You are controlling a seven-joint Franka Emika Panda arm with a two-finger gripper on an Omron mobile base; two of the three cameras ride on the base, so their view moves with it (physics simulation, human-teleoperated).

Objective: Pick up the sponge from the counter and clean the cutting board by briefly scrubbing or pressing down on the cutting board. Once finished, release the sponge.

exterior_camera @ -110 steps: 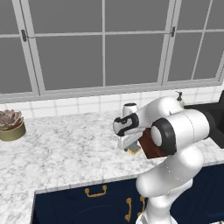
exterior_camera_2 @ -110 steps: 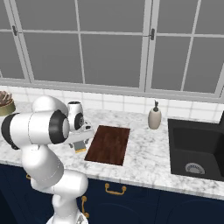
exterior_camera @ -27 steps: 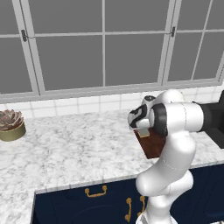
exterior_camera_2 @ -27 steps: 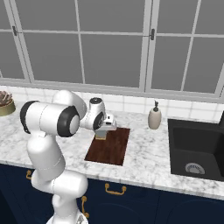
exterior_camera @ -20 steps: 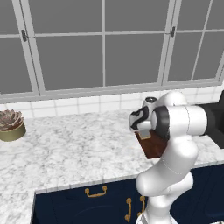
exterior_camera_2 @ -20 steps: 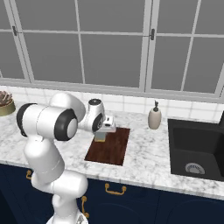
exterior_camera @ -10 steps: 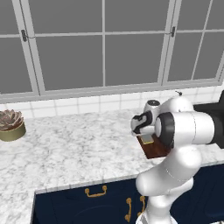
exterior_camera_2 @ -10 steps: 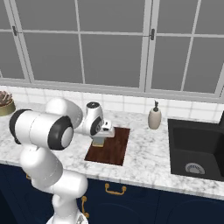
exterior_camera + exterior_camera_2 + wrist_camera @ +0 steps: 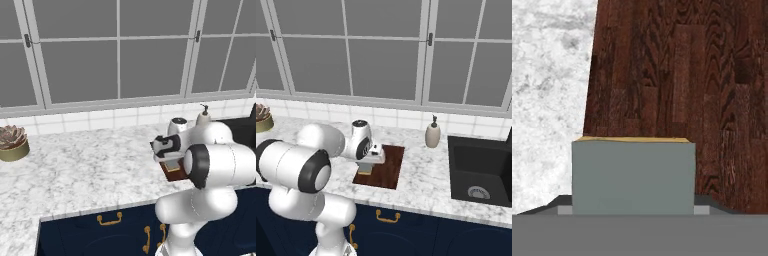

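My gripper [image 9: 374, 159] is shut on the sponge [image 9: 633, 175], a small block with a grey-green face and a thin yellow edge. In the hand view the sponge hides all but the edges of the fingertips. It hangs low over the near left part of the cutting board [image 9: 677, 85], a dark reddish-brown wooden slab [image 9: 385, 169] lying on the marbled counter [image 9: 547, 100]. I cannot tell whether the sponge touches the wood. In the left base view the gripper [image 9: 170, 160] sits over the board's corner [image 9: 175, 175], with my own arm covering most of the board.
A beige soap dispenser [image 9: 432, 135] stands right of the board, and the black sink [image 9: 481, 170] lies beyond it. A succulent pot [image 9: 12, 145] sits far left on the counter [image 9: 90, 170]. Windows and a tiled wall close the back.
The gripper has carried the sponge from over the counter onto the board, then down and toward the board's near left part over the last second.
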